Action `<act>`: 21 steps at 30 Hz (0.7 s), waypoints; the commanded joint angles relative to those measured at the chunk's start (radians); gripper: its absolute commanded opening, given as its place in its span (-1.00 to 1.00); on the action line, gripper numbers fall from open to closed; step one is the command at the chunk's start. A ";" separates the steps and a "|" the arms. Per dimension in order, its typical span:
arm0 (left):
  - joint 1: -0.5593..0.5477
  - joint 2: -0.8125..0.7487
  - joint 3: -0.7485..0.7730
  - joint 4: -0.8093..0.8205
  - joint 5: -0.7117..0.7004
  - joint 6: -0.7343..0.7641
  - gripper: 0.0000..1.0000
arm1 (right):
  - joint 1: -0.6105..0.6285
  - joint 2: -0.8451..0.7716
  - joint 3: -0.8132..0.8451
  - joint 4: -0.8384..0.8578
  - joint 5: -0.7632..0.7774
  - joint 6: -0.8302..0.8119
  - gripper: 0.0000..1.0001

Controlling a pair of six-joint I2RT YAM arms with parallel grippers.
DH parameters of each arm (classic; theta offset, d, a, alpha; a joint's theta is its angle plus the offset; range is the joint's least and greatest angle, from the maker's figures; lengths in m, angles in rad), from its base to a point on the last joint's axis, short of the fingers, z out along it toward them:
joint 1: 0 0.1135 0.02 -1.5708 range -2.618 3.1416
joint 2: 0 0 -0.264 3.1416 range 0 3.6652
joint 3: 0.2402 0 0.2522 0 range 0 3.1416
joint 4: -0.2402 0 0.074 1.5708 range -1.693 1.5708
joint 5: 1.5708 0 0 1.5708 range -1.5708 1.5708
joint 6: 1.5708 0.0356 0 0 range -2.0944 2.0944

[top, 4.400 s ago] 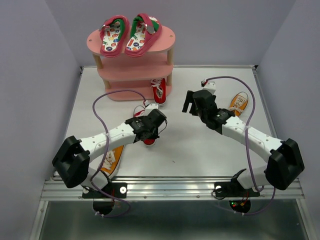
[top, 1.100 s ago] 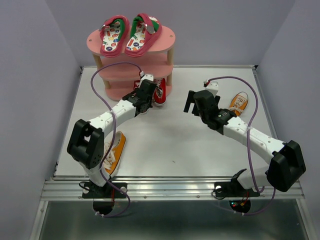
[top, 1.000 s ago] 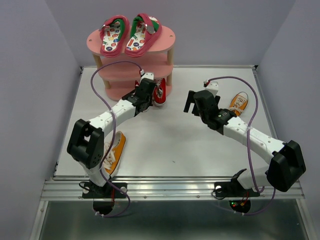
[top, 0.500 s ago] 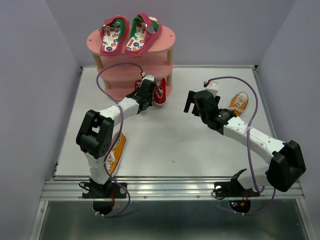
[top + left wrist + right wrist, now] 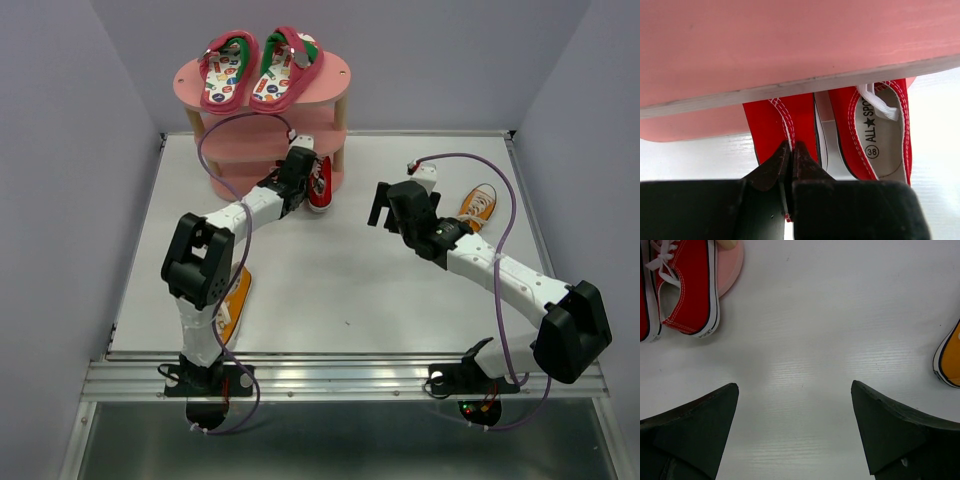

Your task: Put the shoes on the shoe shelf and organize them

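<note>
Two pink flip-flops side by side on the top board of the shoe shelf. Lower down, finds both red sneakers close together, toes tucked under a pink board, heels poking out over the white table. Finds the left gripper pinching the heel seam of the left-hand red sneaker (fingertips nearly meeting, only fabric between). Finds the right gripper spread wide, hovering over the table, holding nothing. One orange sneaker on the table just beside the right arm; the other orange sneaker down by the left arm, well apart from the first.
</note>
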 commanded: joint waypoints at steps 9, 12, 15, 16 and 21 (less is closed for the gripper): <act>0.021 0.020 0.076 0.137 -0.069 0.047 -1.00 | 0.002 -0.038 0.044 -0.013 0.031 0.013 1.00; 0.021 0.020 0.076 0.134 -0.092 0.053 -1.00 | 0.002 -0.034 0.045 -0.013 0.026 0.015 1.00; 0.023 0.016 0.074 0.134 -0.105 0.053 -1.00 | 0.002 -0.033 0.047 -0.013 0.022 0.018 1.00; 0.023 0.010 0.071 0.137 -0.111 0.050 -1.00 | 0.002 -0.033 0.047 -0.011 0.020 0.018 1.00; 0.026 0.023 0.082 0.140 -0.117 0.062 -1.00 | 0.002 -0.031 0.045 -0.013 0.014 0.023 1.00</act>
